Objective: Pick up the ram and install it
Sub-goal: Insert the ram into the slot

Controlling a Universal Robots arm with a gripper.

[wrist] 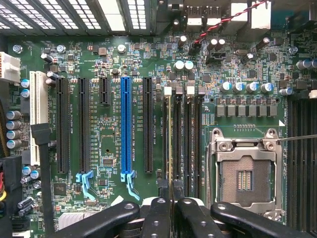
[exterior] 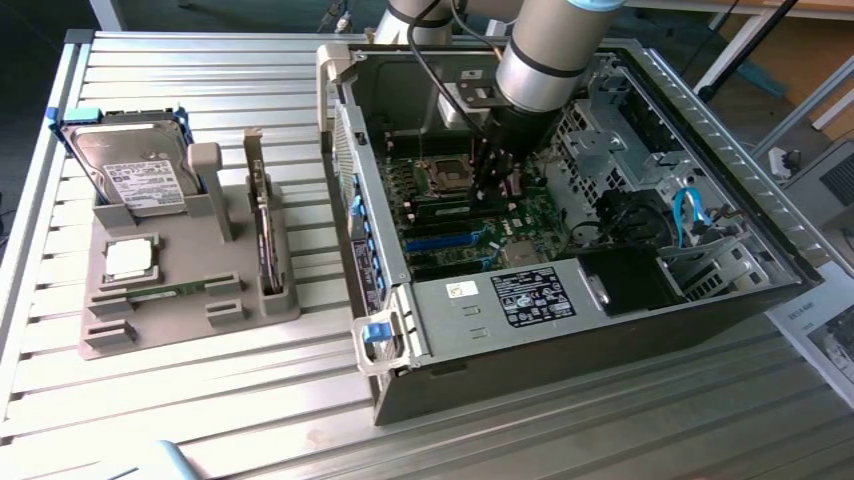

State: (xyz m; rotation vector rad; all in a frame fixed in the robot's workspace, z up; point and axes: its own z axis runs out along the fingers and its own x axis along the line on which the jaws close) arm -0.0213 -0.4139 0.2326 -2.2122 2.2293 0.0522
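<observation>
Exterior view:
- Arm (exterior: 547, 50) cut off by the top edge.
- Gripper (exterior: 491, 188): lower end lost against the dark board; contact there cannot be told.
- Labels on drive (exterior: 140, 180) and power supply (exterior: 534, 295) too small to read.
- Paper (exterior: 821, 345) cut by the exterior view's right edge.
- Blue object (exterior: 167, 455) cut by the bottom edge; kind unclear.

Wrist view:
- Ram (wrist: 170, 139) seen edge-on, so its chips are hidden. Near end is covered by the fingers (wrist: 157, 213) clamped on it, themselves cut by the picture's edge.
- Whether it sits fully in its slot: cannot tell.
- White connector (wrist: 7, 67) cut by the edge.
- Board print too small to read.
</observation>
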